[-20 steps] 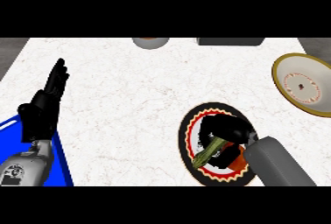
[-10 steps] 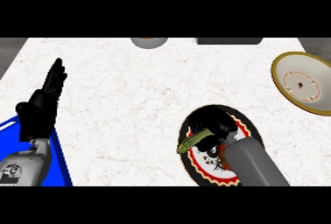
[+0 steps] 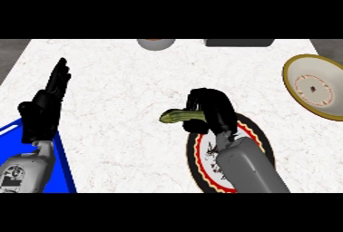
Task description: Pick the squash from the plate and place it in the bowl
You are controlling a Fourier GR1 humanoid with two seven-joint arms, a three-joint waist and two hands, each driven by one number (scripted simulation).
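At far left, the left robot hand [image 3: 46, 106] is held open, fingers up, above the white desk [image 3: 134, 72]. Mid-frame, the right robot hand [image 3: 213, 108] grasps the green squash [image 3: 179, 116] by one end above the plate [image 3: 199, 158]; seemingly light, stiff and smooth-skinned, it may pivot before reaching the bowl [image 3: 317, 86] at right.

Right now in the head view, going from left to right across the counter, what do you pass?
Left hand, open and idle → squash held in the right hand → plate → bowl at the right edge.
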